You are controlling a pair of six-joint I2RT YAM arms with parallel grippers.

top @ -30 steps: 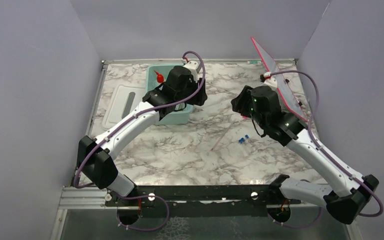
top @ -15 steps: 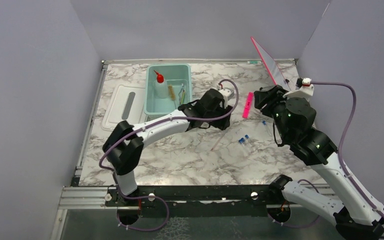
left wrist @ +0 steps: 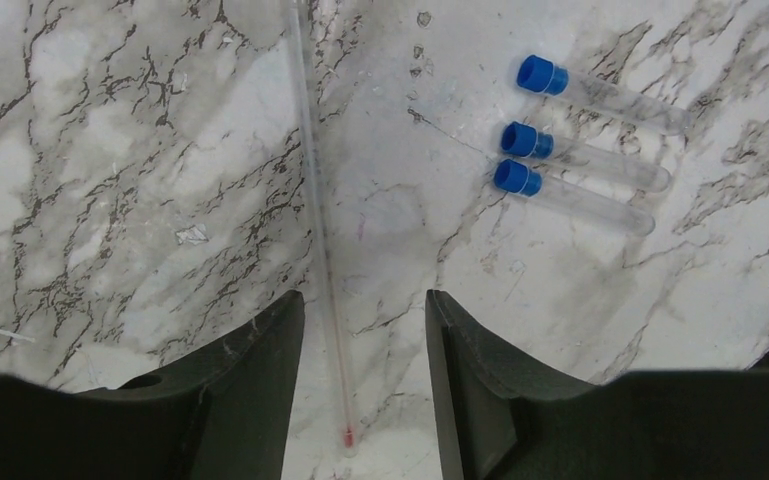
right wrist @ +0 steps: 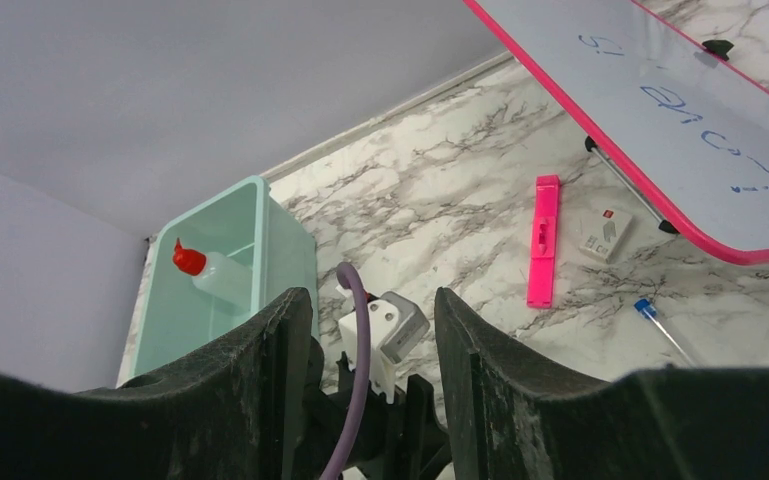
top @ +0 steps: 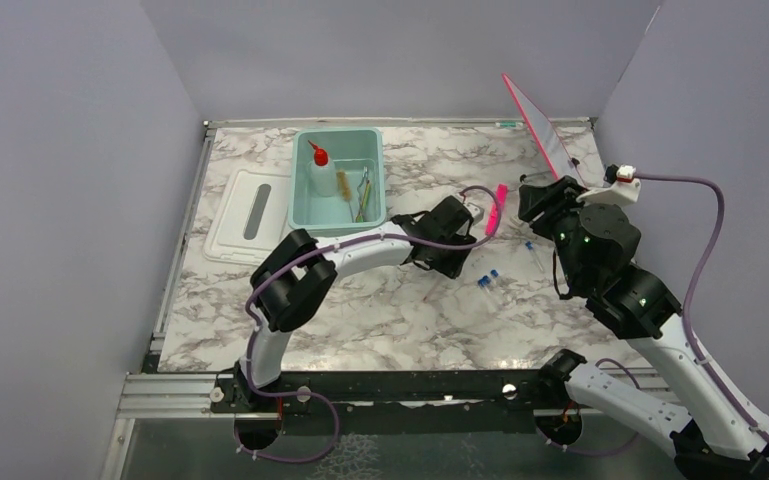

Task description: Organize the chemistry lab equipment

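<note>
Top view: left claw (top: 447, 255) sits low over the marble at table ctr, w/ blue-capped vials (top: 488, 279) just beside it toward the right edge. Squeeze bottle (top: 320, 172) stands in teal tub (top: 296, 190) by the far edge. Right claw (top: 543, 200) is up off the table nr the far-right corner, close to pink strip (top: 499, 209).

L wrist: left claw spread wide, thin clear rod (left wrist: 312, 200) lying between the fingers, ungripped; three vials lie side by side.

R wrist: right claw spread apart, holding nothing.
</note>
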